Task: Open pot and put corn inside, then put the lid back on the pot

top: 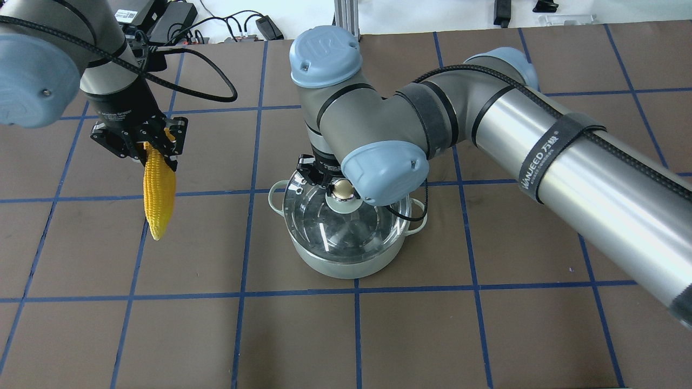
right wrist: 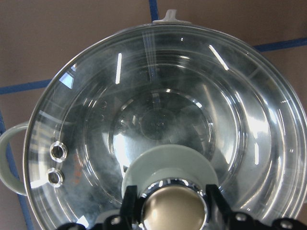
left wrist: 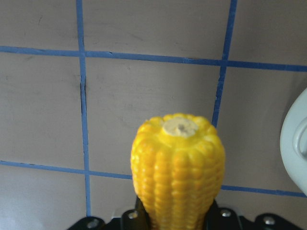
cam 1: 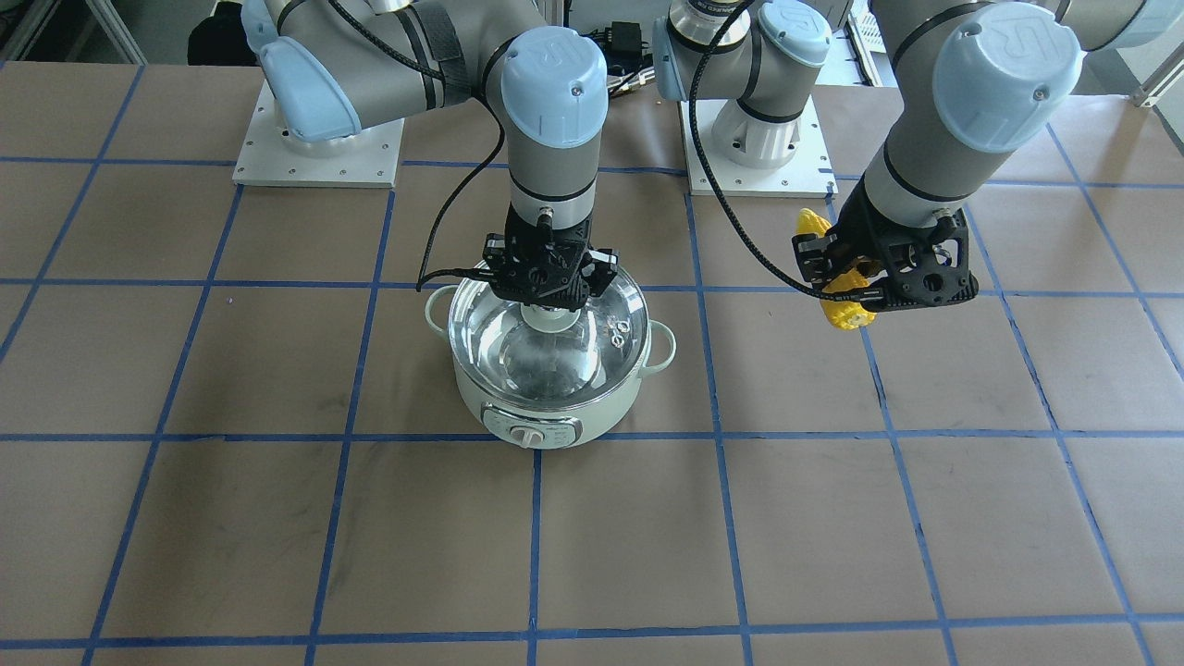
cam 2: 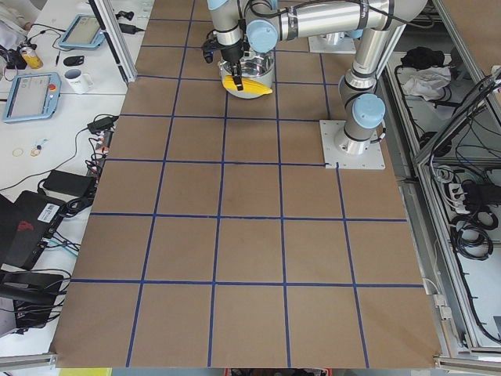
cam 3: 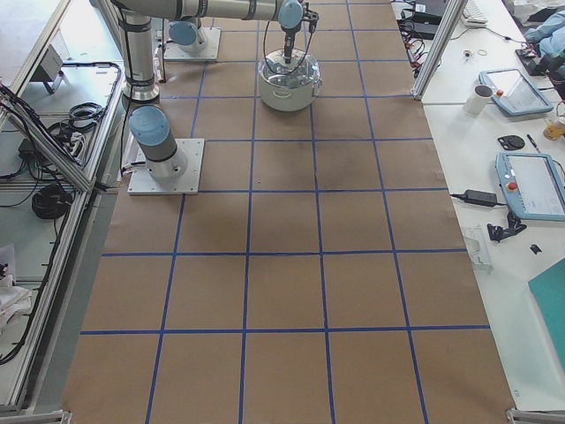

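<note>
Pot (cam 1: 555, 412) mid-table, well off all edges. Lid (cam 1: 504, 356) looks seated on rim. Right gripper (cam 1: 552, 298) down over lid, fingers (right wrist: 130, 208) closing on either side of knob (right wrist: 173, 207). Left gripper (top: 159, 151) clamped on corn (top: 159, 194), cob hanging in air toward table's left end, well apart from pot. Judged early stage: corn in hand, knob not yet gripped. Left to do: lift lid, drop corn in, re-lid.
</note>
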Controlling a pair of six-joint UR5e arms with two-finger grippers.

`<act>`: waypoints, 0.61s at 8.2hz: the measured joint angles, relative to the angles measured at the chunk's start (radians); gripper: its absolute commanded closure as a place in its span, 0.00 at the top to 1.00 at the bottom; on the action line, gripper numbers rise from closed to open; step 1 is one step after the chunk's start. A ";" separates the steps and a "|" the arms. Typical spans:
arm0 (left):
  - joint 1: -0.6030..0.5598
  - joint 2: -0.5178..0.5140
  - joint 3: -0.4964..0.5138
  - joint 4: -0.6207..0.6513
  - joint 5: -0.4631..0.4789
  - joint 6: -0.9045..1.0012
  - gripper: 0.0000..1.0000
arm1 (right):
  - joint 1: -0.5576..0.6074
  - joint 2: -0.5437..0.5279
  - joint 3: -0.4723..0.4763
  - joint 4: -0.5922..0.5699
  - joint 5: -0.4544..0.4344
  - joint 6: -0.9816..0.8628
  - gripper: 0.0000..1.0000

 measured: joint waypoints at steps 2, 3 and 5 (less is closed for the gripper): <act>0.000 -0.001 -0.001 0.000 -0.001 -0.001 0.00 | -0.007 -0.007 -0.006 0.003 -0.020 -0.003 0.38; 0.000 -0.002 -0.002 0.000 -0.003 -0.006 0.00 | -0.017 -0.025 -0.010 0.010 -0.031 -0.016 0.38; -0.004 -0.006 -0.002 0.000 -0.008 -0.012 0.00 | -0.067 -0.099 -0.014 0.074 -0.026 -0.111 0.37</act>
